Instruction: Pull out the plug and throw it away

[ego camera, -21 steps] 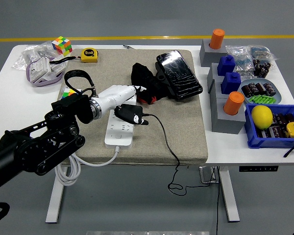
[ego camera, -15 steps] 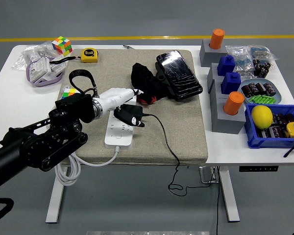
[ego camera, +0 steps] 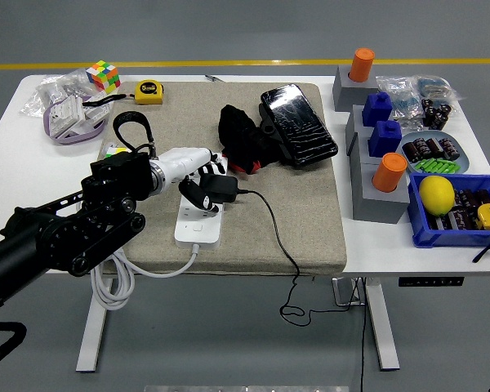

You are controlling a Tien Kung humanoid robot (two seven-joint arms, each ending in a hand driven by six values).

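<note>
**Left hand clamps the black plug over the power strip**

The black plug (ego camera: 216, 189) sits at the far end of the white power strip (ego camera: 199, 222), on the left part of the tan mat (ego camera: 302, 220). Its thin black cord (ego camera: 271, 224) runs toward four o'clock, over the mat's near edge and down off the table. Compared with half a second ago, the plug has stayed about where it was, and the left hand (ego camera: 198, 170) has pulled back with its wrist rotated.

The white fingers (ego camera: 189, 193) are curled tight around the plug body, thumb and fingers closed on opposite sides of it. Whether the prongs are clear of the sockets cannot be told.

The strip's thick white cable (ego camera: 114, 286) loops off the near edge at seven o'clock. At twelve o'clock from the plug lies a black cloth (ego camera: 238, 135) beside a black pouch (ego camera: 298, 124). A yellow tape measure (ego camera: 149, 91) rests on the mat's far left corner and a colour cube (ego camera: 104, 75) on the white table (ego camera: 16, 131) at the far left. A blue bin (ego camera: 420, 224) holding a lemon (ego camera: 437, 194) stands at three o'clock. The floor is grey with a yellow line (ego camera: 229, 63).
</note>
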